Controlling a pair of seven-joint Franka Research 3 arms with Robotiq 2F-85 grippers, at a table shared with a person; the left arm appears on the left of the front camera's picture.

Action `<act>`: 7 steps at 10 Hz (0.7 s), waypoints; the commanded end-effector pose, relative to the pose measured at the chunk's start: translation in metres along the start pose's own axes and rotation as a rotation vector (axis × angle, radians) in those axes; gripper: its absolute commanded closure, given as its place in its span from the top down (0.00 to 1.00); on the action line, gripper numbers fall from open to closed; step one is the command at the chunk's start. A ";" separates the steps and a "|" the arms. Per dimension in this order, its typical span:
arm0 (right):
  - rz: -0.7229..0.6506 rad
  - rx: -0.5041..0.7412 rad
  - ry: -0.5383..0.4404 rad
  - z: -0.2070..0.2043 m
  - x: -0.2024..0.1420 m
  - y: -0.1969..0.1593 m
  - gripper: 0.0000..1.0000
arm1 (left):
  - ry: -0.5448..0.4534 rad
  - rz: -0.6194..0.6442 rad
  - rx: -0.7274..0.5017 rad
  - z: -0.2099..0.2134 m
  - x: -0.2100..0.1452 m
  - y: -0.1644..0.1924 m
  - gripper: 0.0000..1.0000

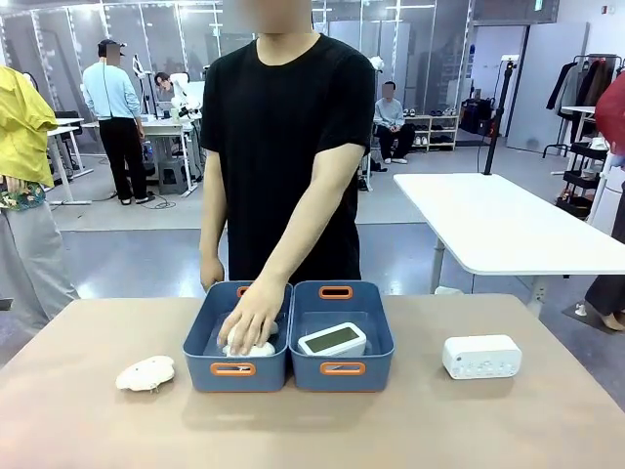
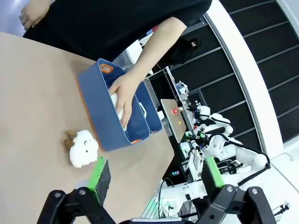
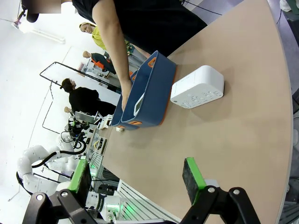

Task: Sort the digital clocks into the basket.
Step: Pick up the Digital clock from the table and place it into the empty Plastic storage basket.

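Left gripper (image 2: pixel 154 168) and right gripper (image 3: pixel 136 170) gape empty; 1 clock (image 1: pixel 332 340) lies in the right basket (image 1: pixel 311 377), the 2nd clock (image 1: pixel 481 356) right of it.

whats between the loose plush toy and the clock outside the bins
Front view: side by side, the left blue bin with the person's hand inside, and the basket holding the other clock.

No text or number can be read with certainty. The grey-green screen of the digital clock (image 1: pixel 332 340) inside the right basket (image 1: pixel 371 377), lower middle of the front view, is too blurred for digits. The marks beside the buttons on the second clock (image 1: pixel 481 357), lower right, are too small to read.
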State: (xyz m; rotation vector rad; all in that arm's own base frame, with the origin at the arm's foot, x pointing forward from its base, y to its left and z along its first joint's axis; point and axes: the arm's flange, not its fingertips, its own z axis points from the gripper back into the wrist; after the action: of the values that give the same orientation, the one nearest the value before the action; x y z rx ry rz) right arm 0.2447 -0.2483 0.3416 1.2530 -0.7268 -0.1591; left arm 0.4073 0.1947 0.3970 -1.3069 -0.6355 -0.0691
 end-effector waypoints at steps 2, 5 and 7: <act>0.299 -0.066 0.187 -0.017 0.040 0.039 1.00 | 0.020 -0.004 0.013 0.002 0.005 0.001 1.00; 0.838 -0.129 0.506 -0.094 0.095 0.089 1.00 | 0.020 -0.004 0.013 0.002 0.005 0.001 1.00; 1.166 -0.062 0.719 -0.141 0.076 0.104 1.00 | 0.020 -0.004 0.013 0.002 0.005 0.001 1.00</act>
State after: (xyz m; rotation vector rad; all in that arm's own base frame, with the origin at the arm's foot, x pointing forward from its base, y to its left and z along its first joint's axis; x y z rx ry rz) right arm 0.3658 -0.1440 0.4722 0.7755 -0.6139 0.7784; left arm 0.4091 0.1960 0.3972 -1.3041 -0.6350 -0.0704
